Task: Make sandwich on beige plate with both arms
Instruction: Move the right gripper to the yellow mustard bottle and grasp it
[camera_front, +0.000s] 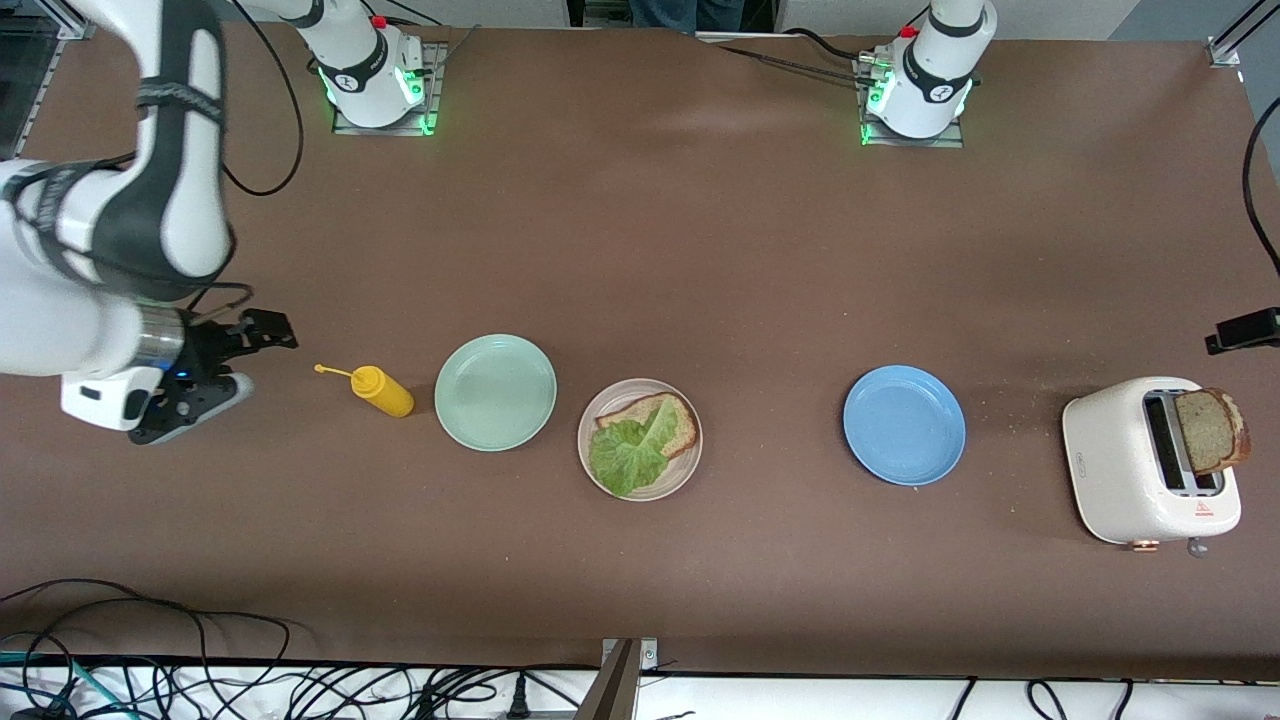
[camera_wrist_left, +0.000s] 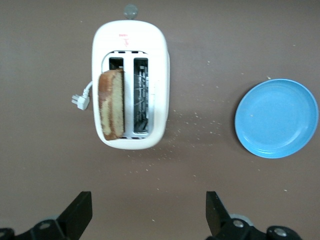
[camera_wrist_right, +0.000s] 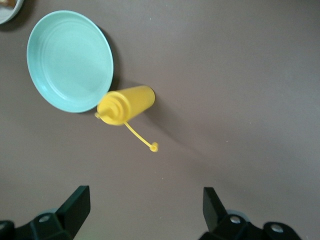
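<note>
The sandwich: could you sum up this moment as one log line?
sandwich: bread and lettuce on beige plate, untopped | second slice: in toaster | left pincer: open over toaster | right pincer: open

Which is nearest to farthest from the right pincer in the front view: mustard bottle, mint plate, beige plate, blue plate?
From the right pincer, open at the right arm's end of the table:
1. Mustard bottle, beside the mint plate.
2. Mint plate, next along the row.
3. Beige plate, mid-table, holding bread and lettuce.
4. Blue plate, toward the left arm's end.
</note>
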